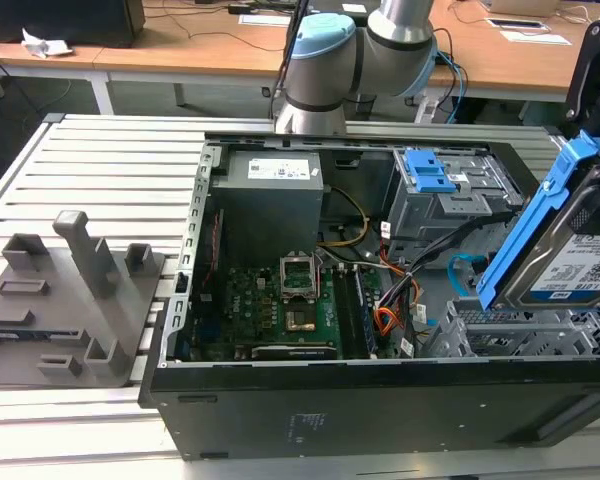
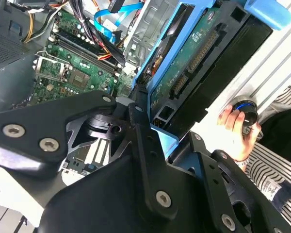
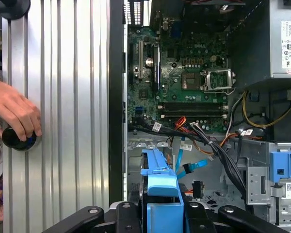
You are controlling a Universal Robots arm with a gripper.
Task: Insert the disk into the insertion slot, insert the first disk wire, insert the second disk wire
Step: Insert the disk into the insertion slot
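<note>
Exterior view has the disk (image 1: 580,250), in its blue carrier (image 1: 530,225), tilted at that view's right, just above the insertion slot (image 1: 510,338) and not yet in it. In the first wrist view the claw (image 3: 161,213) is clamped on the disk's two sides. The first disk wire (image 1: 385,320) and the second disk wire (image 1: 462,268) lie inside the computer case (image 1: 380,400), apart from the disk. A person's hand (image 3: 14,114) rests on a dark knob (image 3: 19,140) on the ribbed tabletop (image 3: 68,97).

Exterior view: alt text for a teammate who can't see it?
A disk in a blue carrier hangs tilted above the insertion slot, at the exterior view's right end of an open computer case. The robot arm stands behind the case, a grey fixture beside it.
</note>
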